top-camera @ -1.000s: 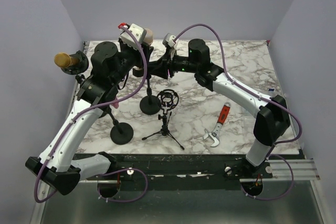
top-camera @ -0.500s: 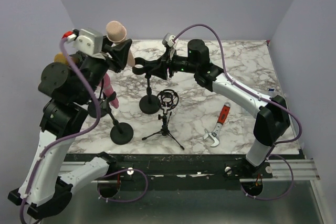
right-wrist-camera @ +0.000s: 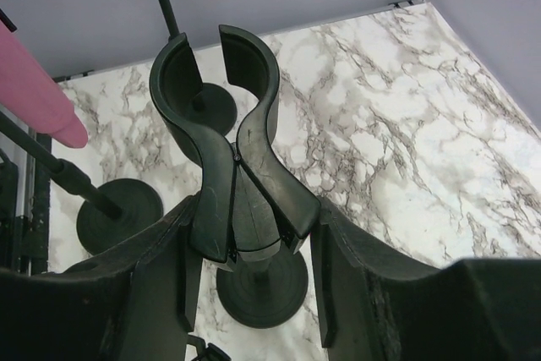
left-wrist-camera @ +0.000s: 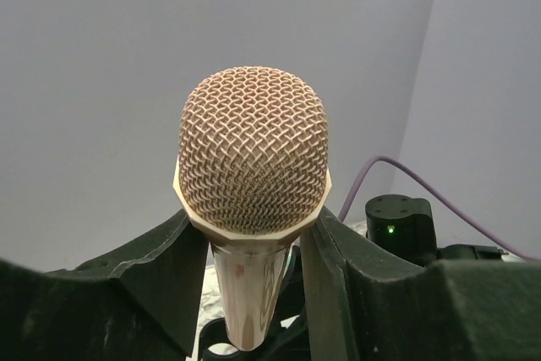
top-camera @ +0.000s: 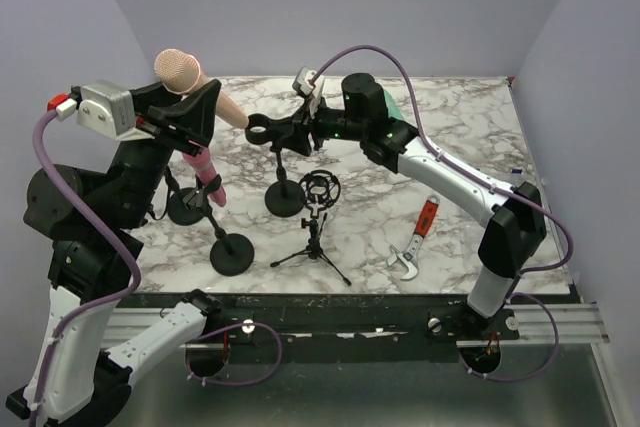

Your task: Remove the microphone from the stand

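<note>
Crowding the stand: pink microphone, tripod. Left end effector, grasping microphone, moved toward the surface left edge; right end effector grip unclear.

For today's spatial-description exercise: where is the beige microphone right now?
In the top view the microphone is up at the left, clamped in the left gripper, its tail just left of the stand's empty clip.

— Where's the wrench?
— On the desk, right of the tripod.
— The stand?
— Just behind the tripod. Its clip sits between the right jaws.
— The mic?
— In the left jaws, high behind-left of the tripod, apart from the clip.
— Anything else?
— A base just left of the tripod.
</note>
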Robot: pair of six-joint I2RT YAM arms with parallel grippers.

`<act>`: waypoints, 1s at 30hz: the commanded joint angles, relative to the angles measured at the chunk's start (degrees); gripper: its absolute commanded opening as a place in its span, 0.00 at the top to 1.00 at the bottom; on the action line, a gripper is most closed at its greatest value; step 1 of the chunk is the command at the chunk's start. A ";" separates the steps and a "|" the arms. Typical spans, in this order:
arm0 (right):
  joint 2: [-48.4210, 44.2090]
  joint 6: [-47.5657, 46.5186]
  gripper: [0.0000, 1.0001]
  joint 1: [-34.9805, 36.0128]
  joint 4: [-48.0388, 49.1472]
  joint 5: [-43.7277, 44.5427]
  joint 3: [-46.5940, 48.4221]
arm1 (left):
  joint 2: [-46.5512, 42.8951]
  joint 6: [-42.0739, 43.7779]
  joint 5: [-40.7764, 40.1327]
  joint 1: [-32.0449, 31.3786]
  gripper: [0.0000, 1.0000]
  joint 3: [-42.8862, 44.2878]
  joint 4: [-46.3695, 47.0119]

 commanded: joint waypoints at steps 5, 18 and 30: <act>4.53 -5.44 0.99 1.74 -15.57 8.68 -1.61 | -5.05 0.13 -1.57 0.25 1.00 -5.81 4.73; 5.20 -3.65 0.99 2.36 -14.10 10.87 -6.22 | -7.64 0.25 -1.76 0.25 1.00 -11.22 7.23; 7.19 -5.74 0.99 3.85 -18.32 13.32 -6.64 | -8.23 0.15 -1.12 0.34 1.00 -12.78 8.06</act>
